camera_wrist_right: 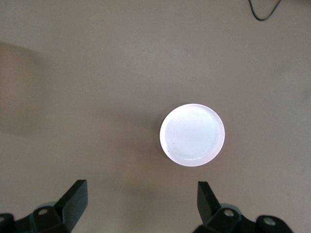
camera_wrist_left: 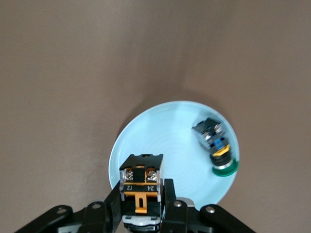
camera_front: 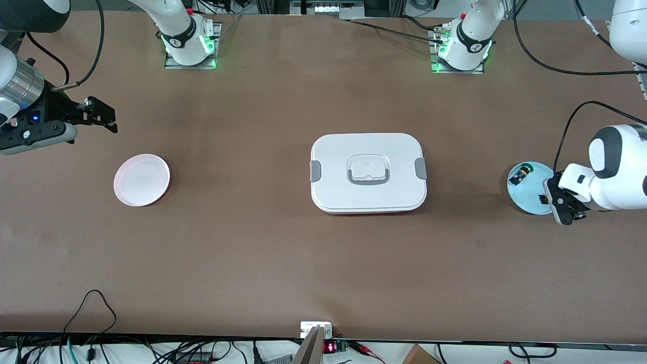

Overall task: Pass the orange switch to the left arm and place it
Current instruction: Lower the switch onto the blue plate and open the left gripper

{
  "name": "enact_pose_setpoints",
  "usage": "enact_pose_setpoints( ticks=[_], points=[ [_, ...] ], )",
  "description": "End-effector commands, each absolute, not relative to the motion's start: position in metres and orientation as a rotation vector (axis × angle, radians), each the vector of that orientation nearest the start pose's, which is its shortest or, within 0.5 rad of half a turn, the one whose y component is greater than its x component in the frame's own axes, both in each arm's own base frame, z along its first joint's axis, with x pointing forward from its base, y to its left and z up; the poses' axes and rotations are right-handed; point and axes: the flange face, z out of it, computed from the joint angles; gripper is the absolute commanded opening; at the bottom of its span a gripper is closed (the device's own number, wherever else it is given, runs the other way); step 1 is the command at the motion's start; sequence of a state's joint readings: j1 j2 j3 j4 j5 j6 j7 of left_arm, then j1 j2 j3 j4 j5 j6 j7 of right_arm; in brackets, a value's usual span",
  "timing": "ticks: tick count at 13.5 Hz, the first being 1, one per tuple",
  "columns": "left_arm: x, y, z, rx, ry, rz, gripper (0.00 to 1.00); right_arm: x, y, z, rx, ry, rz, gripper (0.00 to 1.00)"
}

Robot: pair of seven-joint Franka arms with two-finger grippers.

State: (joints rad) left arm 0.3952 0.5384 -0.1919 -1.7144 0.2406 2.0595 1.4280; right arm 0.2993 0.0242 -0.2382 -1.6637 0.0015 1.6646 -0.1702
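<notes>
My left gripper (camera_front: 549,199) is shut on the orange switch (camera_wrist_left: 141,186), a black block with an orange base and two screws, and holds it over the edge of a light blue plate (camera_front: 530,199). The grip shows in the left wrist view (camera_wrist_left: 141,196); in the front view the switch (camera_front: 544,198) is a small dark spot at the fingers. The white lidded box (camera_front: 368,172) stands in the middle of the table. My right gripper (camera_front: 103,116) is open and empty, up in the air at the right arm's end; its open jaws show in the right wrist view (camera_wrist_right: 141,196).
A second switch with a green cap (camera_wrist_left: 216,145) lies on the blue plate (camera_wrist_left: 170,136), also seen in the front view (camera_front: 520,174). A pink-white plate (camera_front: 141,180) lies toward the right arm's end and shows in the right wrist view (camera_wrist_right: 192,134).
</notes>
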Motion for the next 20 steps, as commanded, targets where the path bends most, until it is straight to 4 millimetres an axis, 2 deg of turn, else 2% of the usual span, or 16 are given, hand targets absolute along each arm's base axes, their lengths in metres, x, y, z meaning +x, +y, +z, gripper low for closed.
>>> enact_pose_setpoints(
  ticks=[1, 3, 6, 7, 8, 9, 11, 13, 15, 17, 19, 20],
  points=[
    [0.627, 0.174, 0.228, -2.34, 2.192, 0.28, 0.15, 0.562, 0.034, 0.584, -3.145, -0.294, 0.032, 1.0],
    [0.623, 0.184, 0.21, -2.294, 2.266, 0.264, 0.15, 0.568, 0.034, 0.586, -3.146, -0.28, 0.023, 1.0],
    [0.615, 0.179, 0.195, -2.303, 2.283, 0.271, 0.17, 0.569, 0.036, 0.584, -3.148, -0.285, 0.026, 1.0],
    [0.614, 0.179, 0.193, -2.316, 2.276, 0.276, 0.26, 0.569, 0.036, 0.584, -3.146, -0.289, 0.031, 1.0],
    [0.614, 0.18, 0.195, -2.303, 2.291, 0.278, 0.83, 0.57, 0.036, 0.581, -3.141, -0.281, 0.037, 1.0],
    [0.615, 0.18, 0.202, -2.297, 2.303, 0.276, 1.0, 0.571, 0.037, 0.579, -3.142, -0.281, 0.042, 1.0],
    [0.616, 0.178, 0.224, -2.352, 2.282, 0.277, 1.0, 0.571, 0.037, 0.578, -3.141, -0.281, 0.047, 1.0],
    [0.619, 0.159, 0.261, -2.407, 2.239, 0.259, 1.0, 0.571, 0.033, 0.578, -3.14, -0.271, 0.047, 1.0],
    [0.617, 0.143, 0.3, -2.56, 2.068, 0.341, 1.0, 0.569, 0.033, 0.577, -3.139, -0.27, 0.073, 1.0],
    [0.624, 0.121, 0.337, -2.692, 1.919, 0.411, 1.0, 0.569, 0.034, 0.577, -3.13, -0.271, 0.073, 1.0],
    [0.63, 0.1, 0.383, -2.852, 1.666, 0.509, 1.0, 0.569, 0.036, 0.577, -3.126, -0.275, 0.072, 1.0],
    [0.631, 0.089, 0.4, -2.921, 1.521, 0.554, 1.0, 0.569, 0.037, 0.577, -3.124, -0.277, 0.07, 1.0]
  ],
)
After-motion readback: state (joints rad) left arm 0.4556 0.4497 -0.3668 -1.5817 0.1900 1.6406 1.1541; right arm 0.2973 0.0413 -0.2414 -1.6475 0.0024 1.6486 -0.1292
